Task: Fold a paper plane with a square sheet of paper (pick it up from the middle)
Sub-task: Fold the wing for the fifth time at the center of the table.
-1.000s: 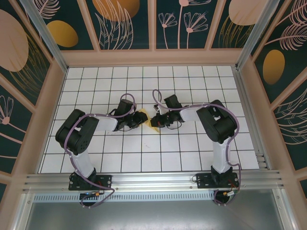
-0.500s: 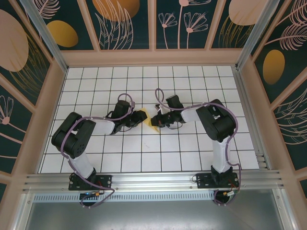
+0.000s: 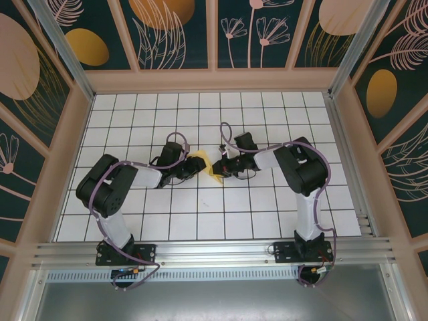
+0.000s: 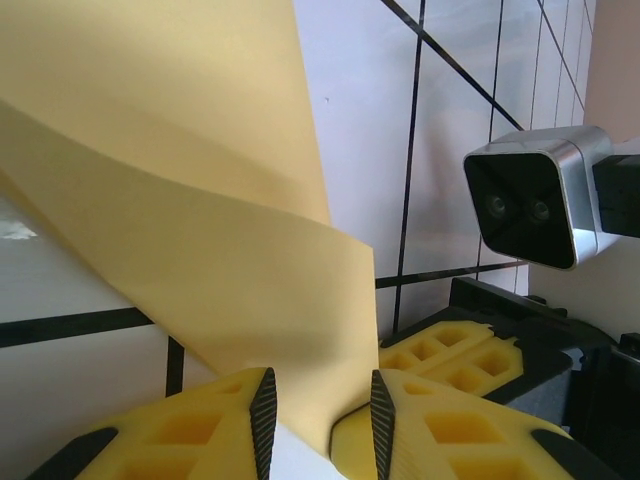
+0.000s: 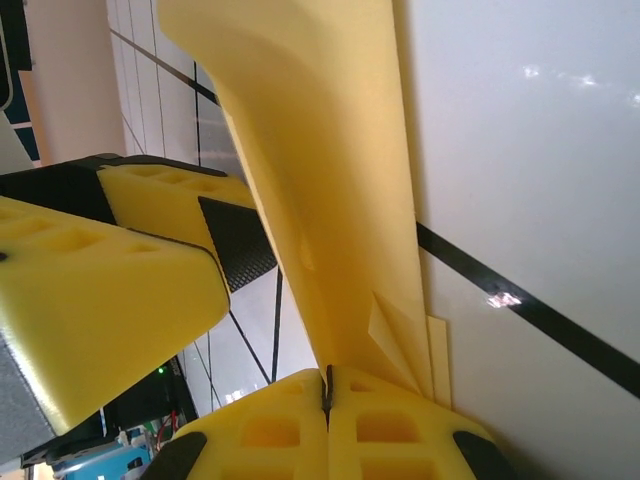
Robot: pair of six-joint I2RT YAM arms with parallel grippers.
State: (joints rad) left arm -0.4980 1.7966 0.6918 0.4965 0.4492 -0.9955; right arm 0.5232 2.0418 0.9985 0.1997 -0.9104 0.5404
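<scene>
**Left wrist view: yellow sheet curls between parted pads, right gripper pinches its edge**

Nearest to us in the left wrist view, the left gripper (image 4: 320, 405) shows two yellow moulded fingers with open honeycomb cells and ribbed black pads (image 4: 263, 415). Its jaws stand apart, and a sliver of bare tile shows between the left pad and the paper. The square sheet of paper (image 4: 200, 230) dips into that gap. It is thin, matte and pale yellow, bent in a soft curve, with one layer's straight edge crossing it. Its upper part runs off the frame, so we cannot make out its whole outline. Behind it lies the table (image 4: 450, 150), glossy white tiles ruled with black lines. Farther off, a silver-cased wrist camera (image 4: 535, 195) sits above more yellow finger blocks.

In the right wrist view, the right gripper (image 5: 328, 385) has its fingers pressed together, with the sheet's edge clamped in the seam. Several thin layers fan out just beside the pinch. The paper rises as a narrow folded wedge and is cut off at the top. A finger of the left gripper sits blurred at the left.

From the top external view, we see the sheet as a small yellow wedge near the middle of the table. It lies between the two gripper heads, which hide most of it.
</scene>
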